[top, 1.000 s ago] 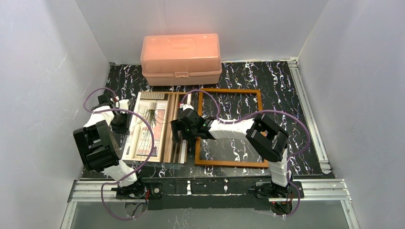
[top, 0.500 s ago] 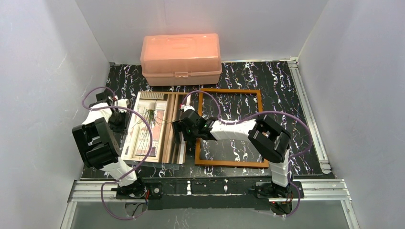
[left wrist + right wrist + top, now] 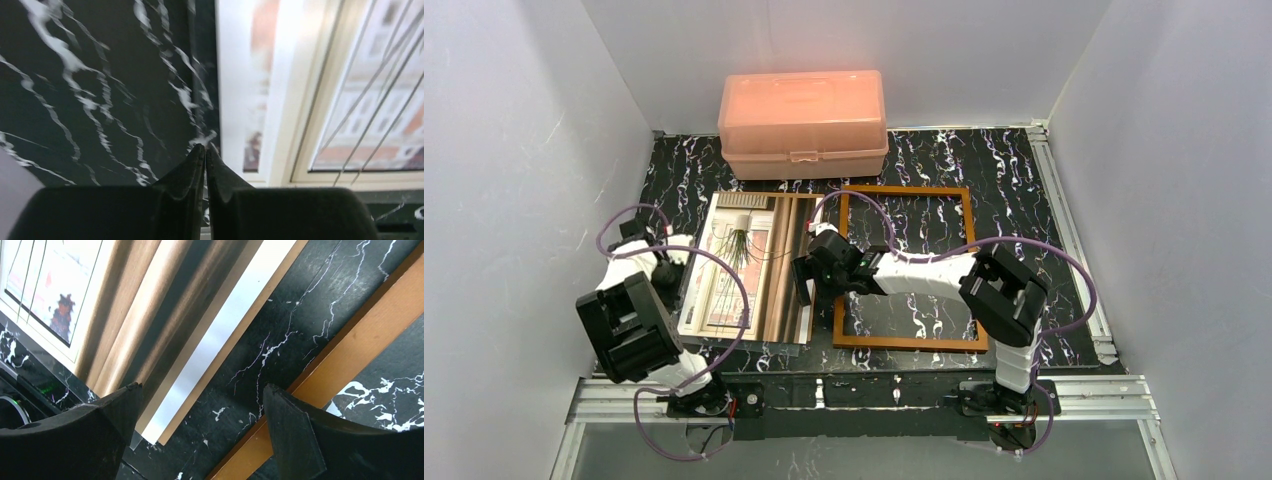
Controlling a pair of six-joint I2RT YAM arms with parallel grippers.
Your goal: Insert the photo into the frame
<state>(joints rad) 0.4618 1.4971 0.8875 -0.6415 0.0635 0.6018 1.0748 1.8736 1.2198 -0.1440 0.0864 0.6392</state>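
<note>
The photo (image 3: 736, 262) lies face up on the dark marble table, left of centre, on a stack with a brown edge showing. The orange-brown frame (image 3: 905, 189) lies flat just to its right, with table showing through it. My left gripper (image 3: 668, 277) is shut and empty, its tips (image 3: 205, 148) low over the table beside the photo's (image 3: 325, 90) left edge. My right gripper (image 3: 803, 286) is open and empty (image 3: 200, 396), over the gap between the stack and the frame's left border (image 3: 350, 345). The photo shows at the upper left of the right wrist view.
A pink translucent box (image 3: 802, 122) stands at the back of the table. A brown backing board edge (image 3: 241, 334) and a glaring white strip (image 3: 220, 335) lie under the photo's right side. White walls close in on three sides.
My left gripper has moved nearer along the photo's left edge. My right gripper has shifted slightly right and nearer. The photo and frame have not moved.
</note>
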